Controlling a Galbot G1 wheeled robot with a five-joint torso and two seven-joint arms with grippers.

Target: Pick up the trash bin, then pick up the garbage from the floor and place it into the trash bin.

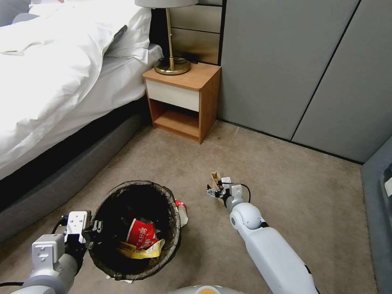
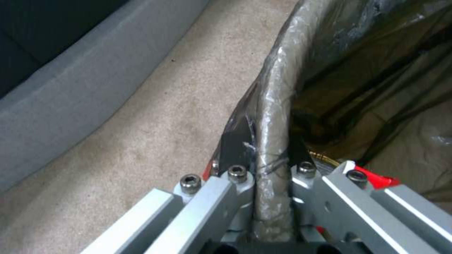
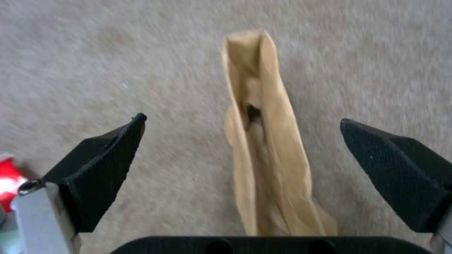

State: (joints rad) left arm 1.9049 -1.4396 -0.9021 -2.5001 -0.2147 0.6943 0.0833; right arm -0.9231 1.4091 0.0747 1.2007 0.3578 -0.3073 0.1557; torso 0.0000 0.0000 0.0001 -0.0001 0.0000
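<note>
The trash bin, round with a dark liner, sits low in the head view. My left gripper is shut on its rim, one finger inside and one outside. Inside lie a red-and-white packet and a yellow wrapper. Another red-and-white packet lies on the carpet against the bin's right side. My right gripper hangs open over a brown paper bag on the floor, with the bag between its two black fingers and untouched by them.
A bed with white linen runs along the left. A wooden nightstand with a brass lamp stands at the back. Grey wall panels close the far side. Open carpet lies to the right.
</note>
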